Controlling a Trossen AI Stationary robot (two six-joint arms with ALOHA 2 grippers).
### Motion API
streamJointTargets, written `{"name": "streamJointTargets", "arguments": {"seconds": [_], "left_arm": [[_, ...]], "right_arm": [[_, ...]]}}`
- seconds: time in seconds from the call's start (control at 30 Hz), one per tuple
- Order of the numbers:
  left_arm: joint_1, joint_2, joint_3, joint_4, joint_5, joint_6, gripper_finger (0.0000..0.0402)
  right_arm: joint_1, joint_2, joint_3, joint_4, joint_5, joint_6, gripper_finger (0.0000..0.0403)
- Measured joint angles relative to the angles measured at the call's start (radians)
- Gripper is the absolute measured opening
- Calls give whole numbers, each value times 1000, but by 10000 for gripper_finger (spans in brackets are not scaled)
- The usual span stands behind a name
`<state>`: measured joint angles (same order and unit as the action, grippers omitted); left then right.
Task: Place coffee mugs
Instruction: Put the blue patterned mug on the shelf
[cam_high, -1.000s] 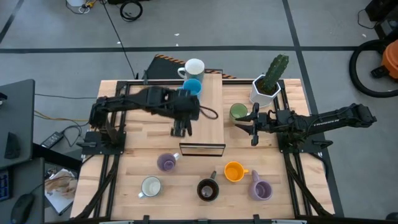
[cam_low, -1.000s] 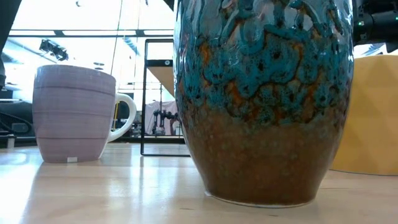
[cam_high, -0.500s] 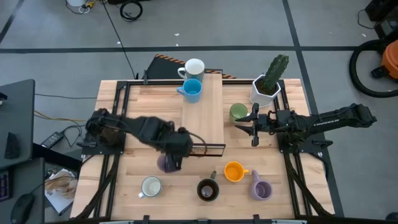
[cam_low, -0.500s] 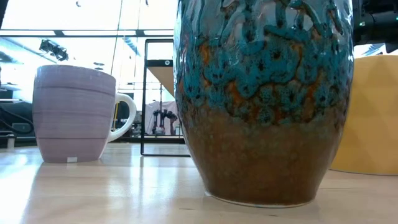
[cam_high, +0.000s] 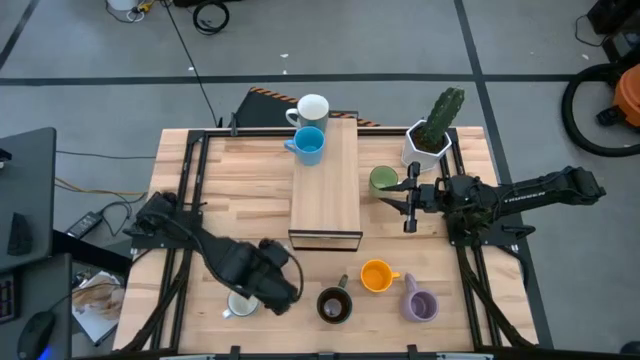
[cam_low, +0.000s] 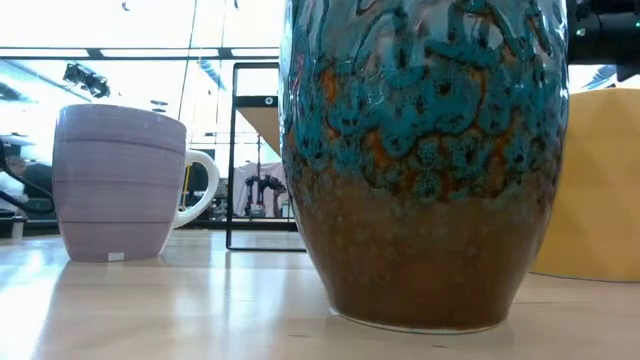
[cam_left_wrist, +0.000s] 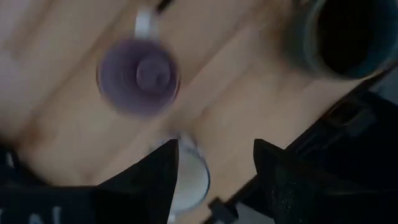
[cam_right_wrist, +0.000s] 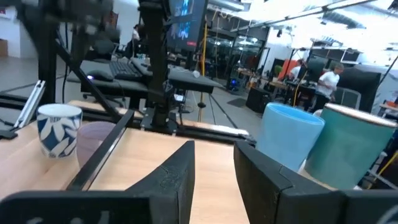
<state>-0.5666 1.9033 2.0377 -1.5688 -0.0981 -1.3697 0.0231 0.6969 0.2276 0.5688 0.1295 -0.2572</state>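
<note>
My left gripper (cam_high: 272, 287) is open near the table's near edge, above a white mug (cam_high: 238, 302). In the left wrist view this white mug (cam_left_wrist: 188, 179) shows between the fingers, close to one of them, with a lavender mug (cam_left_wrist: 138, 76) and the dark brown mug (cam_left_wrist: 346, 36) beyond. In the high view the left arm hides that lavender mug. My right gripper (cam_high: 407, 200) is open beside the green mug (cam_high: 383, 180). A white mug (cam_high: 313, 107) and the blue mug (cam_high: 308, 143) stand on a raised wooden board (cam_high: 326, 195). The orange mug (cam_high: 375, 275), the dark brown mug (cam_high: 333, 305) and a second lavender mug (cam_high: 420, 304) stand near the near edge.
A white hexagonal pot with a cactus (cam_high: 432, 130) stands at the far right, just behind the green mug. The board's black frame (cam_low: 255, 150) rises between the two arms. In the low view the dark brown mug (cam_low: 420, 160) fills the middle, with a lavender mug (cam_low: 120, 185) beside it.
My left arm has swung from over the wooden board toward the table's near edge, passing above the lavender mug and ending over the near white mug. The mugs have stayed in place.
</note>
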Motion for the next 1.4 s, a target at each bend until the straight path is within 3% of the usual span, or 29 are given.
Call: {"name": "streamJointTargets", "arguments": {"seconds": [0.17,0.37,0.63,0.87,1.03,1.4], "left_arm": [[-24,18,-118,75,186,-177,195],[-76,18,-223,281,243,-348,184],[-112,18,-241,232,237,-426,182],[-137,30,-241,171,102,-423,182],[-138,40,-242,161,71,-433,182],[-127,41,-403,352,77,-480,180]], "right_arm": [[0,1,0,22,-5,3,117],[0,6,0,29,-67,36,117],[1,6,0,10,-118,110,117],[6,6,0,-24,-132,154,117],[19,13,0,-22,-132,154,117],[24,23,-1,-22,-132,154,117]]}}
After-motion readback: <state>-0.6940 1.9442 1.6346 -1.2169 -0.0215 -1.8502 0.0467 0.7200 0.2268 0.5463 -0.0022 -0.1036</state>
